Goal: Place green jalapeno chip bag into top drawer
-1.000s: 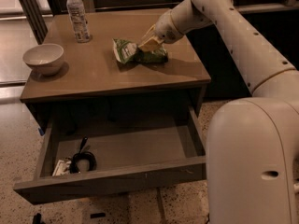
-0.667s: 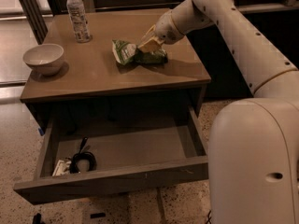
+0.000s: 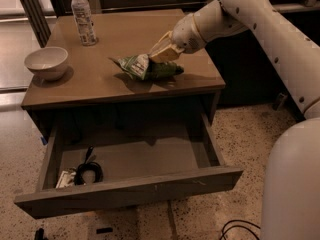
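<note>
Colours, table and drawer.
Cream gripper (image 3: 161,53) clamps the 1 o'clock edge of the green jalapeno chip bag (image 3: 142,66), green with white patch; top drawer (image 3: 130,190) grey-brown; bowl (image 3: 46,62) white.

no readable text — bottle label (image 3: 84,23), green jalapeno chip bag (image 3: 139,67) by gripper (image 3: 157,57) — illegible

Hand (image 3: 159,58) at green jalapeno chip bag (image 3: 142,66), arm (image 3: 260,19) cut off right, drawer clutter (image 3: 82,174) indistinct
</note>
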`<state>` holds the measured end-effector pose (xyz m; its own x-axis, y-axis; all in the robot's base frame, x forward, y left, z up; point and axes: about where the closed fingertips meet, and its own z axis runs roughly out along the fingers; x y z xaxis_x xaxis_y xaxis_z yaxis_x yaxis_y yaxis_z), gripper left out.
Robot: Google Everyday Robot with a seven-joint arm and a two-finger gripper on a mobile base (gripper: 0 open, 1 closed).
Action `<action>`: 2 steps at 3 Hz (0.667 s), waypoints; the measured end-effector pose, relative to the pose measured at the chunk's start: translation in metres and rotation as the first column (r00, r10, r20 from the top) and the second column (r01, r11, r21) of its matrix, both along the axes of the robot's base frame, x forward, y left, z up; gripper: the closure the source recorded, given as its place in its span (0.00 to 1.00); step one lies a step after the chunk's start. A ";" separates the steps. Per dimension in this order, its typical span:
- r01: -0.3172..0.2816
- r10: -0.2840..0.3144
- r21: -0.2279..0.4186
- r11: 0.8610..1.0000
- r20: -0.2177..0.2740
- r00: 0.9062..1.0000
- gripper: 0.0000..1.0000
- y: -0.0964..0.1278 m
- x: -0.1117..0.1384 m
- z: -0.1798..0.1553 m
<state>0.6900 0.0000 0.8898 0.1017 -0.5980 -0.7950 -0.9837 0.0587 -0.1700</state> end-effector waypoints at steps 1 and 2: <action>-0.053 0.055 0.033 0.998 -0.053 0.997 1.00 0.001 -0.061 0.008; -0.070 0.071 0.017 0.997 -0.097 0.993 1.00 0.005 -0.074 -0.013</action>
